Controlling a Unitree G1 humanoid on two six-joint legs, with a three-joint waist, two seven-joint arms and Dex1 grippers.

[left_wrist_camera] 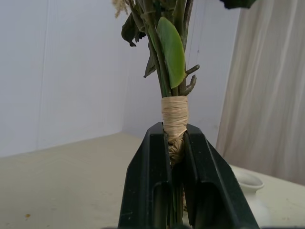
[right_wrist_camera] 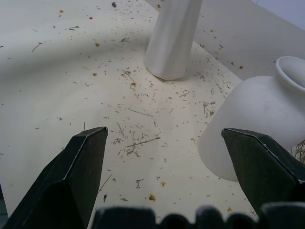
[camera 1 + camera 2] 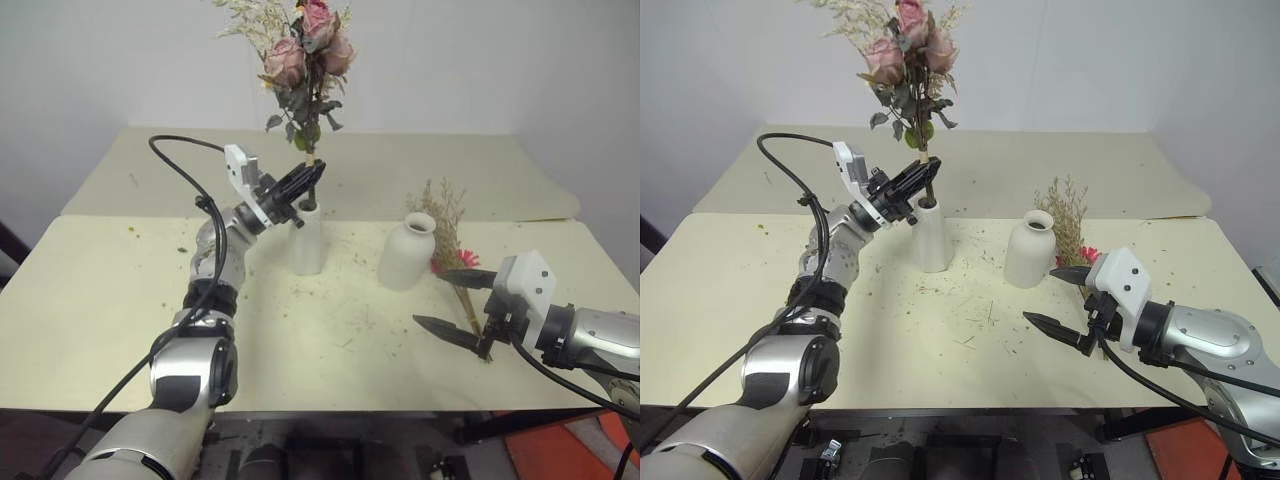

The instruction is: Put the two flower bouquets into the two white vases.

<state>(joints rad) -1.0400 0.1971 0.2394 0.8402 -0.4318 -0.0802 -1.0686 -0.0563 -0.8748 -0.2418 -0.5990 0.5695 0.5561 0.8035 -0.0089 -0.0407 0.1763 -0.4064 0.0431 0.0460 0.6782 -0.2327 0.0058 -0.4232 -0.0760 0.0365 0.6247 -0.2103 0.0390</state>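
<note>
So, the pale table (image 3: 120, 300) is being littered with dry flecks while the whole job is being worked on top of it. The rose bouquet (image 3: 305, 60) is being held upright over the tall slim vase (image 3: 307, 238), with the stem ends already inside the narrow mouth, which is showing just below the left tool (image 3: 300, 187). That tool is clamped tight on the twine-wrapped part of the stems, as is being shown up close in the left wrist view.

The step in hand is being read as bouquet number one going into vase number one. For the next move, the stems are probably needing to be kept lined up with that small opening and lowered straight, then the clamp eased off only once the bunch is being carried by the vase.

The shorter round vase (image 3: 407, 252) is standing empty just to the right. The dried tan bouquet (image 3: 447, 235) is being left lying on the table behind and beside it, its little red flower peeking out. The right tool (image 3: 450, 300) is being held wide apart with nothing in it, low and near those stems.

Hard to make out: the dried stems' lower ends are being covered by the right tool, and the rose tops are being cut off by the frame.
</note>
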